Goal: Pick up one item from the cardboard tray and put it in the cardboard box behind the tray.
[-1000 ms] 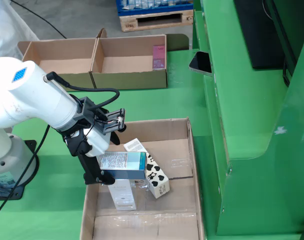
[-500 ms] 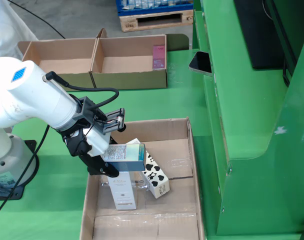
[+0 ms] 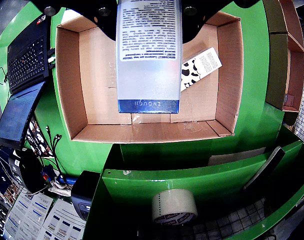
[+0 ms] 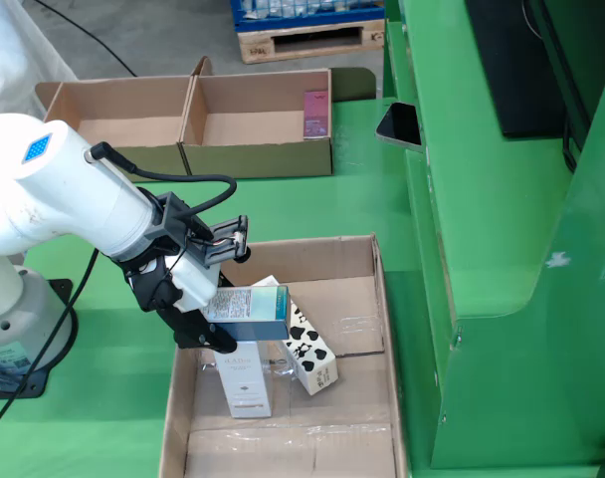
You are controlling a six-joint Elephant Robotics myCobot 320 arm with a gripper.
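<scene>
In the fixed view, the white arm (image 4: 64, 199) reaches from the left. Its claw (image 4: 215, 319) is clamped on the teal box (image 4: 248, 313), held flat above the cardboard tray (image 4: 367, 329) — clear of the white carton (image 4: 246, 383) and the cow-pattern carton (image 4: 310, 351) below. Behind stands the cardboard box (image 4: 258, 129).

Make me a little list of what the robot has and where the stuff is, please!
holding: blue box, lifted above the tray
gripper: shut on the blue box
left in tray: white box and cow-spotted box
back boxes: two side by side, a pink item in the right one
also seen: tape roll, laptop
</scene>
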